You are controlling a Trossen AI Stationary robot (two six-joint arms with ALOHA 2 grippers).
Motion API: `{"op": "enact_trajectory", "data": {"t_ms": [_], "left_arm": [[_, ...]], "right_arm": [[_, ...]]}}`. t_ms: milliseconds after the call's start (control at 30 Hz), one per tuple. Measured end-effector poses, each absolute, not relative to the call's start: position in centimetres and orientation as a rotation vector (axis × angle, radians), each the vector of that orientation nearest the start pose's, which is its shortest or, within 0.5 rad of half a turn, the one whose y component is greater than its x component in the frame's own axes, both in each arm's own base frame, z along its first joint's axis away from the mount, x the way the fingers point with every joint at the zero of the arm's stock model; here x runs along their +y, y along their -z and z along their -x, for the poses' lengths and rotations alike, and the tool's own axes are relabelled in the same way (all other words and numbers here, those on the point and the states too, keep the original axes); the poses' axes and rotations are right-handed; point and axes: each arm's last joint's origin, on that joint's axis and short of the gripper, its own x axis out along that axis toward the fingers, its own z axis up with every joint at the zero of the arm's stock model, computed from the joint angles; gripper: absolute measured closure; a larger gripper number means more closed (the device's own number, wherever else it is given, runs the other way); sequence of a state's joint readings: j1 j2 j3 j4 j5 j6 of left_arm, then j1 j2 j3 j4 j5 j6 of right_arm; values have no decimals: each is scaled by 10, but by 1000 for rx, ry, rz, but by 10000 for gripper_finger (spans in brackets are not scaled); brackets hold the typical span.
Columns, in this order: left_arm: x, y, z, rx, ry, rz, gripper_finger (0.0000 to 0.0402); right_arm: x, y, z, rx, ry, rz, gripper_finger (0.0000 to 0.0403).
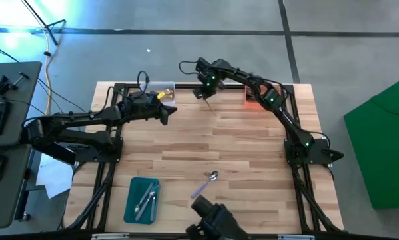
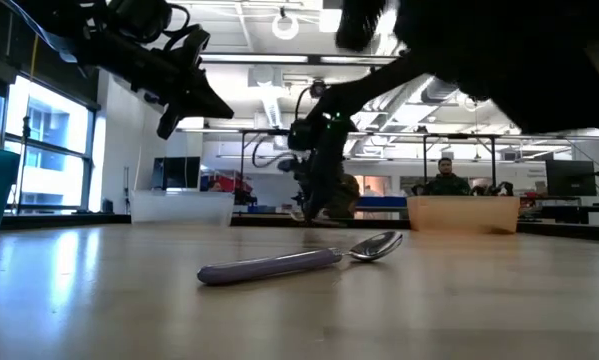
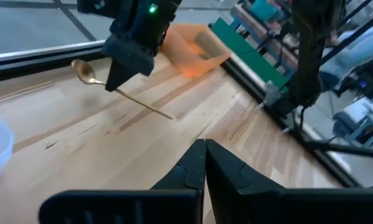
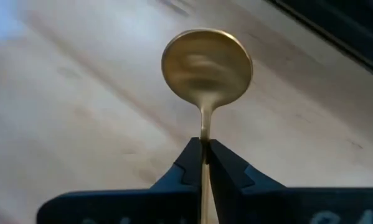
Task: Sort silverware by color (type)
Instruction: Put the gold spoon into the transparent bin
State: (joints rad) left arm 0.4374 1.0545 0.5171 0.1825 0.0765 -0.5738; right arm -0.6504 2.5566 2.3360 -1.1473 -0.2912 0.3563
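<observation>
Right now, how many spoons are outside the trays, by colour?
gold spoon: 1, held in the right gripper
silver spoon with lilac handle: 1, lying on the table
Total: 2

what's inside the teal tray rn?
In the high view the teal tray holds a few shiny silver spoons, lying lengthwise. The exact count is unclear because they overlap, and anything beneath them is hidden. The lilac-handled spoon lies outside, on the table.
</observation>
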Motion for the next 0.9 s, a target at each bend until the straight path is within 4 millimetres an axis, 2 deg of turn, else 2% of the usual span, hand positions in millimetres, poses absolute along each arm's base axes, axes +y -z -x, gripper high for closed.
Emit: {"op": "enact_trajectory", "data": {"t_ms": [167, 400, 567, 700, 900], "left_arm": [[92, -232, -204, 161, -414, 686, 380], [93, -242, -206, 51, -382, 709, 325], [96, -253, -208, -87, -392, 688, 273], [99, -265, -213, -165, -411, 689, 238], [105, -278, -215, -228, -521, 643, 212]], "right_arm": [[-303, -205, -411, 1029, 446, -894, 401], [-286, -309, -406, 675, 386, -774, 402], [-264, -367, -407, 432, 327, -726, 402], [-246, -385, -418, 325, 271, -703, 402], [-225, -393, -433, 267, 190, -701, 403]]}}
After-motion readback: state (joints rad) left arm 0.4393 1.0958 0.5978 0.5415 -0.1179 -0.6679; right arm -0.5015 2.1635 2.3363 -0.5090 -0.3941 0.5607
